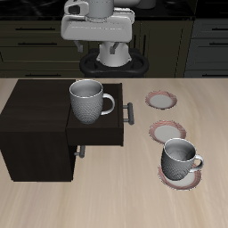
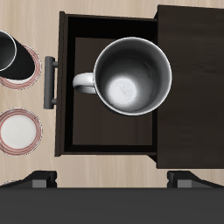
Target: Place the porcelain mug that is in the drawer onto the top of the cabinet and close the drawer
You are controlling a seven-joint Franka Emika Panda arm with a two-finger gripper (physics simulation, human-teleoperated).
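Evidently nothing of the task was yet completed: the porcelain mug [image 1: 87, 100] sat upright inside the drawer [image 1: 98, 134], which stood pulled out from the cabinet [image 1: 34, 120], and the cabinet's flat top carried nothing. By my judgement, three things remained: taking hold of the mug, setting it on top of the cabinet, and pushing the drawer shut by its grey bar handle [image 1: 130, 117].

The gripper [image 2: 112, 179] hung high up beside the open drawer, on the robot base's side, with its view straight down into the drawer. Only the two dark fingertips [image 2: 35, 179] showed in the wrist view, set wide apart with nothing between them, so the fingers were spread and empty.

The mug [image 2: 131, 77] was pale grey with finely textured sides, its inside grey in the exterior view, and a loop handle [image 2: 84, 83] that pointed toward the drawer's front, the side with the bar handle [image 2: 51, 83]. It filled much of the drawer's width.

Beyond the drawer front from the cabinet, a second grey mug [image 1: 178, 160] rested on a round plate [image 1: 186, 183], and two more plates [image 1: 166, 132] lay bare nearby.
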